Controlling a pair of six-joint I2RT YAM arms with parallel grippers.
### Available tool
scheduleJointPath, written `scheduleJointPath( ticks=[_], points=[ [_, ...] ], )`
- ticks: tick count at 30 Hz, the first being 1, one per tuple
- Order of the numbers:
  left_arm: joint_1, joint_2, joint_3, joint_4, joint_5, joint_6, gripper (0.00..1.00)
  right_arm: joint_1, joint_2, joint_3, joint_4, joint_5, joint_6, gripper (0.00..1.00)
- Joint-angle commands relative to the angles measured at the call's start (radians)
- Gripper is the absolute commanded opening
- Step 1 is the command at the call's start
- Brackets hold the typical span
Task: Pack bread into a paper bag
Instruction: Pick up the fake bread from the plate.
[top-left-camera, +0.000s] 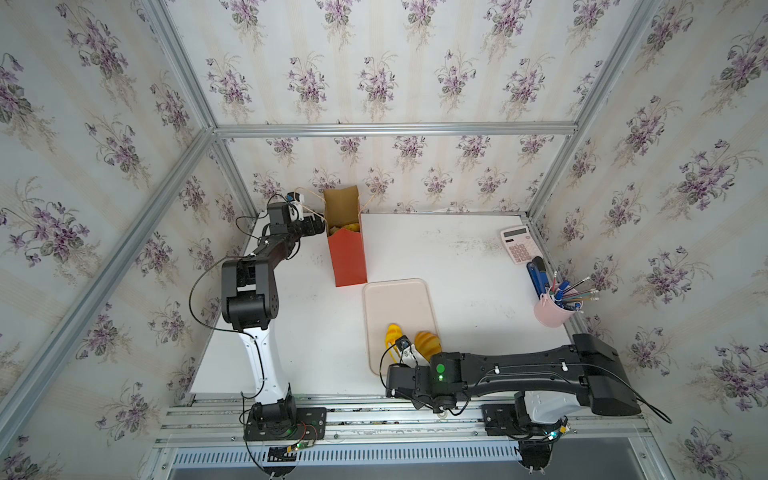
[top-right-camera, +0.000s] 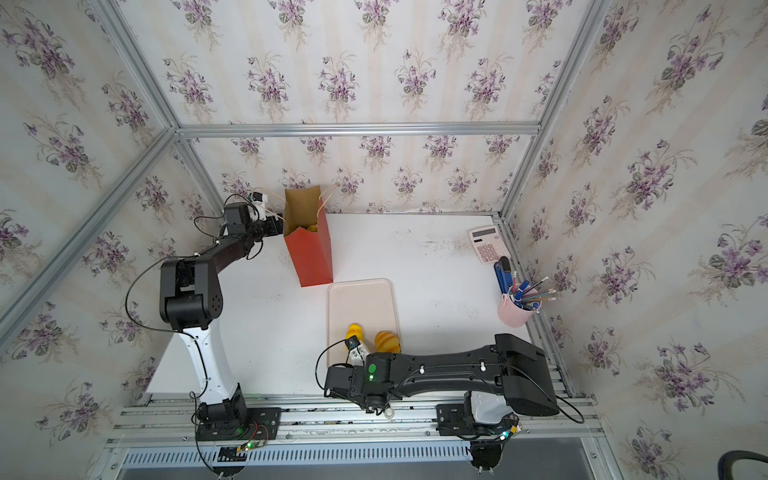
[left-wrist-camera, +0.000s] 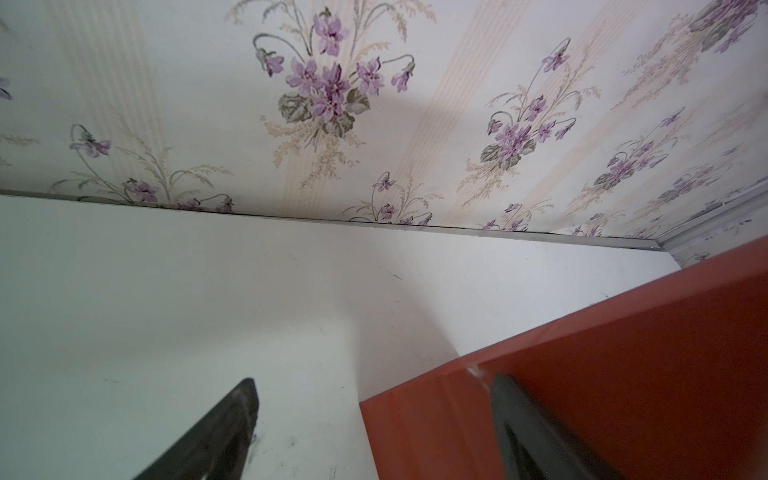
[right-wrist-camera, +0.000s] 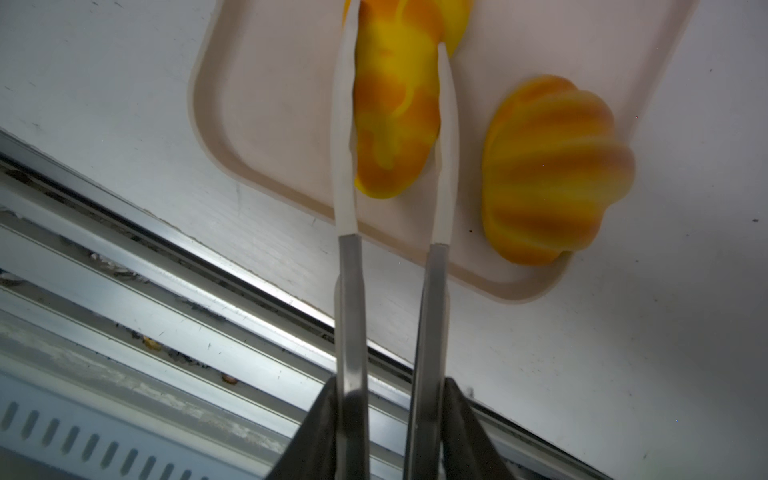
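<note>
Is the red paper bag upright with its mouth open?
Upright and open: the paper bag stands on its base, brown lining exposed, yellow bread visible inside.

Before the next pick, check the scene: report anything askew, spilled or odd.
One yellow-orange scored roll lies at the tray's corner, bulging over its rim instead of sitting flat inside. Nothing looks spilled or damaged.

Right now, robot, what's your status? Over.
Left tool open at bag. Right tool grips tongs around a roll. Second roll sits on tray. Nothing blocking.
</note>
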Motion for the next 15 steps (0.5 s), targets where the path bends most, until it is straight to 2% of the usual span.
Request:
scheduleJointPath(
  ticks=[1, 7, 15],
  points=[
    [-0.001, -0.005, -0.005, 0.013, 0.002, 0.015, 0.89, -0.011, -0.003, 0.006, 0.02, 0.012, -0.036, 0.33],
    [-0.001, -0.007, -0.005, 0.012, 0.001, 0.019, 0.89, -0.045, 0.004, 0.092, -0.023, 0.088, -0.116, 0.31],
    [0.0, -0.008, -0.004, 0.01, 0.002, 0.02, 0.89, -0.093, 0.006, 0.383, -0.146, 0.248, -0.338, 0.32]
  ],
)
